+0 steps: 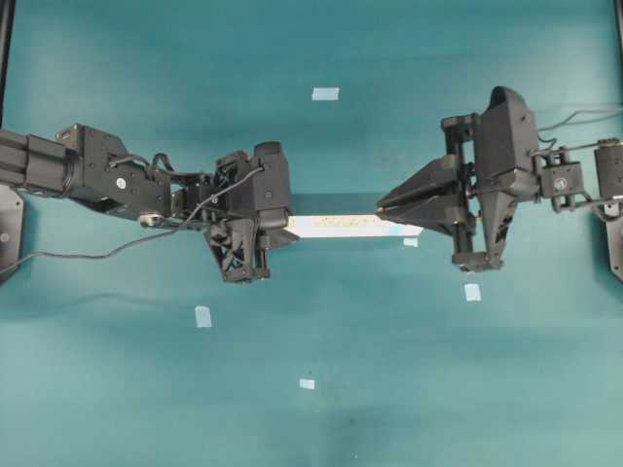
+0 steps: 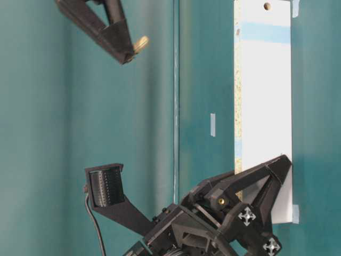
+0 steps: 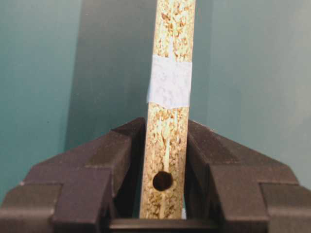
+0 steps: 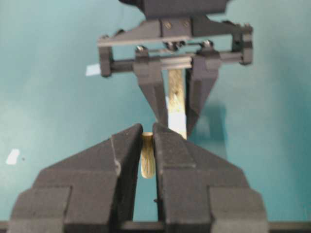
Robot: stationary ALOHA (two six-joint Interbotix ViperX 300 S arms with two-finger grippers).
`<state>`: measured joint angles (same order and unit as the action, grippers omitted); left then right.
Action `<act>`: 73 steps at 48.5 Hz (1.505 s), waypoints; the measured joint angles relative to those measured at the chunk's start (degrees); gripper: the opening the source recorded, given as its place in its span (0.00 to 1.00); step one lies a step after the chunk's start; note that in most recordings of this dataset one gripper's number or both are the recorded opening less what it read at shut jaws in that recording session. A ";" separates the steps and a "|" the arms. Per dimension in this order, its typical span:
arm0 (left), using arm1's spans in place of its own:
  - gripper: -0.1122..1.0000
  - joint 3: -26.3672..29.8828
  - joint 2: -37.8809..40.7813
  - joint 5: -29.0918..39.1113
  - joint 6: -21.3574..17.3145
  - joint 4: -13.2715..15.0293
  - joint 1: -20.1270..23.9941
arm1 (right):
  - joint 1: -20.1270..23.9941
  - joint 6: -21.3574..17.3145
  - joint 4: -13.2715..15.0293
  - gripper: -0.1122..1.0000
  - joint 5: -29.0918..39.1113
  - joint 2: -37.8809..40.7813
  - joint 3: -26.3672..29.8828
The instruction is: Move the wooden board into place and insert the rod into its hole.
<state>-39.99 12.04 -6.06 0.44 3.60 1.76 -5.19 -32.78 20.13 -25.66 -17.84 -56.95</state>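
A: How should this step go?

B: I'd keep the left tool (image 3: 163, 167) square on the board (image 1: 352, 226), whose end it grasps by both faces, edge hole (image 3: 163, 180) unobstructed.

A: And the rod?

B: The rod (image 4: 147, 158) is clenched in the right tool (image 4: 147, 141), lifted above the table (image 1: 409, 389), near the board's far end and apart from it.

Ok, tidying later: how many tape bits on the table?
5 tape bits: top centre, beside board's right end, lower right, lower left, bottom centre; arms may hide more.
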 measured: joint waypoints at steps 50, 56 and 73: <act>0.32 0.00 0.00 -0.09 0.18 0.00 -0.09 | -3.08 13.80 -9.93 0.19 -37.09 16.61 -10.11; 0.32 0.00 0.00 -0.09 0.18 0.00 -0.09 | -3.08 13.97 -10.02 0.19 -40.25 18.81 -10.11; 0.32 0.00 0.00 -0.09 0.09 0.00 -0.53 | -3.08 16.26 -10.02 0.19 -42.71 23.64 -9.93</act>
<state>-39.99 12.04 -6.15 0.53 3.60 1.23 -8.26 -16.52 10.11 -68.38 5.80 -66.88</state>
